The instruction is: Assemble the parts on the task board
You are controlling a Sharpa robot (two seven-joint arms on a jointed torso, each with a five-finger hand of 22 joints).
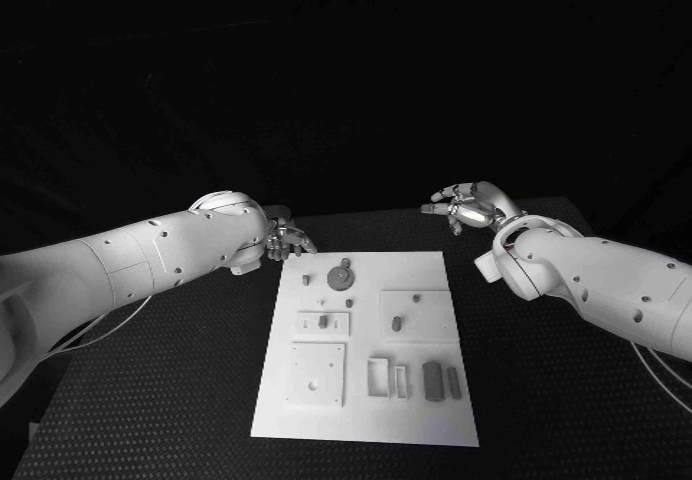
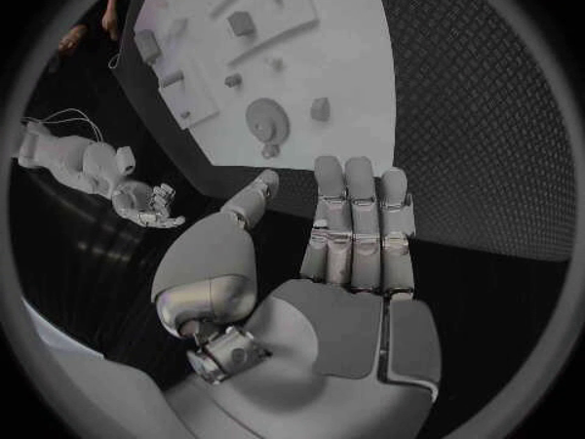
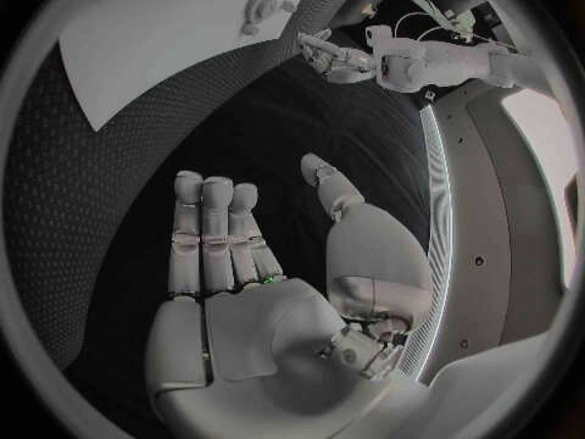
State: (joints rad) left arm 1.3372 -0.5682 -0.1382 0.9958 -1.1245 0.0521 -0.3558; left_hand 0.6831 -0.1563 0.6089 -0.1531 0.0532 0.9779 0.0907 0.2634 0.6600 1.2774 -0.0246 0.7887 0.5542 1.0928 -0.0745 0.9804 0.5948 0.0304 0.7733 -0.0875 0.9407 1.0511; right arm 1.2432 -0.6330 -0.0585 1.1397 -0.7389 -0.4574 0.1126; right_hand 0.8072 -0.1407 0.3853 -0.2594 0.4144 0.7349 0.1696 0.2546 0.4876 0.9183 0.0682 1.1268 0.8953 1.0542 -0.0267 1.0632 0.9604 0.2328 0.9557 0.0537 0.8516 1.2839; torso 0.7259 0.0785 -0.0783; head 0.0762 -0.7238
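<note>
- The task board is seen lying flat in the middle of the black table, and everything else is placed from it.
- The left hand is held just off the board's far left corner, above the table; in the left wrist view its fingers are stretched out straight side by side, the thumb set apart, and nothing is gripped.
- The right hand is kept beyond the board's far right corner, well apart from it; in the right wrist view the fingers are likewise extended and nothing is held.
- A round disc-shaped part is found on the board near its far edge, with a small part just beside it on the side of the left hand.
- A small dark part is seen inside a raised square frame right of the board's middle.
- Two upright grey parts are stood at the board's near right side, next to narrow slotted frames.
- A square plate with a small hole is laid at the board's near left.
</note>
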